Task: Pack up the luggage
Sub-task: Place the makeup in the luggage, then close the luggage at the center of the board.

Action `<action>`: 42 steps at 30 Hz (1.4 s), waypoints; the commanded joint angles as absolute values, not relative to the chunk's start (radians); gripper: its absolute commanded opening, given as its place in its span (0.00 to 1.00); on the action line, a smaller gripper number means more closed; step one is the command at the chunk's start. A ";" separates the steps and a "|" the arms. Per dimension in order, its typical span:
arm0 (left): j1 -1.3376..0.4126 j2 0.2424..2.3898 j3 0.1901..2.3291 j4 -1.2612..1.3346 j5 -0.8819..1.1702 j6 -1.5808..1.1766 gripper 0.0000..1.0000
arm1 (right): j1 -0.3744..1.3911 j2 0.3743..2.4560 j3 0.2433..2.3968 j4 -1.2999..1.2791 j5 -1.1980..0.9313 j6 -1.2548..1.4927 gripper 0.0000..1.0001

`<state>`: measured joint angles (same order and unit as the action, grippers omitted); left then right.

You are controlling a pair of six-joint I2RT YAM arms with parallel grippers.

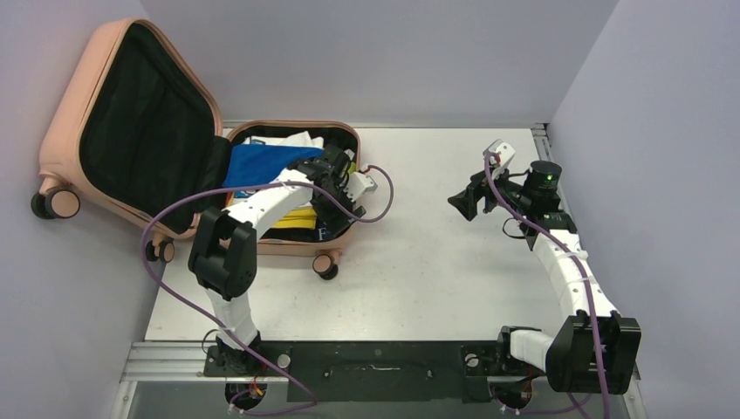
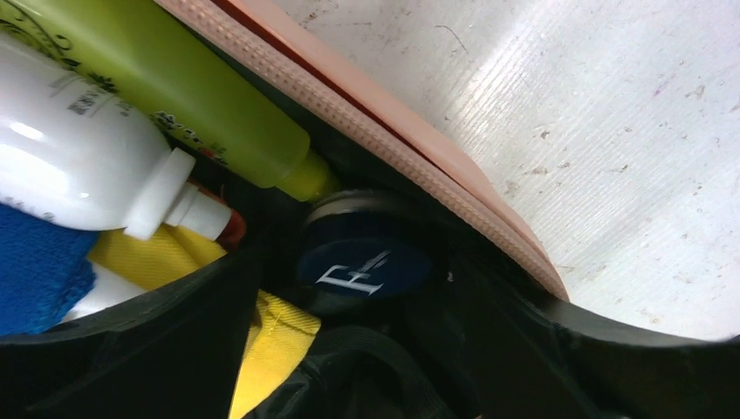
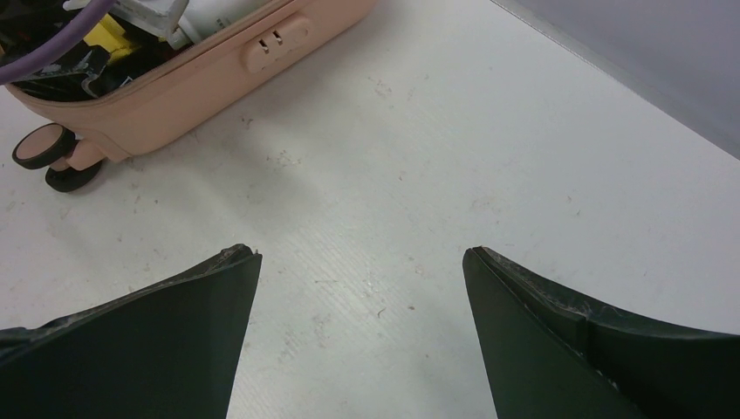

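Note:
The salmon-pink luggage (image 1: 61, 131) lies open at the back left, its black-lined lid leaning up against the wall. Its lower half (image 1: 288, 247) holds a blue cloth (image 1: 262, 161), a white item (image 1: 292, 140) and yellow things. My left gripper (image 1: 336, 188) reaches into the near right corner of that half. In the left wrist view it (image 2: 394, 279) stands open around a round dark-blue-lidded jar (image 2: 362, 266), with gaps on both sides, just inside the luggage rim (image 2: 419, 148). My right gripper (image 1: 462, 202) hovers open over bare table, nothing between its fingers (image 3: 360, 253).
Packed beside the jar are a green bottle (image 2: 192, 87), a white bottle (image 2: 78, 166), a yellow cloth (image 2: 270, 340) and a blue cloth (image 2: 35, 271). The luggage side with its lock (image 3: 275, 44) and a caster wheel (image 3: 52, 153) faces the right gripper. Grey walls enclose the table.

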<state>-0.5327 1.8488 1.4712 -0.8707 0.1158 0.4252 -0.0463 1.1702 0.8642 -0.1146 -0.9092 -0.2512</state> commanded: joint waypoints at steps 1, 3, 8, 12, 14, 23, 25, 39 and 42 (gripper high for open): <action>-0.538 1.772 1.549 -0.870 0.154 0.414 0.89 | -0.049 1.159 0.905 -0.086 -0.946 -0.263 0.90; -0.538 1.759 1.572 -0.890 0.158 0.412 0.99 | -0.049 1.159 0.905 -0.087 -0.947 -0.262 0.90; -0.538 1.700 1.691 -0.987 0.155 0.414 0.96 | -0.049 1.160 0.905 -0.087 -0.948 -0.264 0.90; -0.537 1.614 1.812 -1.028 0.067 0.422 0.96 | -0.046 1.163 0.907 -0.084 -0.949 -0.262 0.90; -0.537 1.581 1.860 -1.032 -0.048 0.433 0.96 | -0.045 1.160 0.907 -0.085 -0.950 -0.261 0.90; -0.448 1.472 1.881 -0.840 -0.626 0.640 0.96 | -0.043 1.157 0.908 -0.085 -0.962 -0.253 0.90; -0.393 1.462 1.915 -0.830 -0.640 0.677 0.96 | -0.041 1.155 0.908 -0.086 -0.965 -0.253 0.90; -0.130 1.381 2.014 -0.580 -0.715 0.911 0.96 | -0.026 1.157 0.899 -0.076 -0.986 -0.240 0.90; -0.106 1.383 2.018 -0.502 -0.750 1.001 0.96 | -0.026 1.153 0.899 -0.075 -0.986 -0.239 0.90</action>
<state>-0.1337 1.4067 1.9739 -0.6846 -0.6830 0.8616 -0.0315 1.1702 0.8642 -0.1143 -0.9504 -0.2417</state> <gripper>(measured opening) 0.963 0.897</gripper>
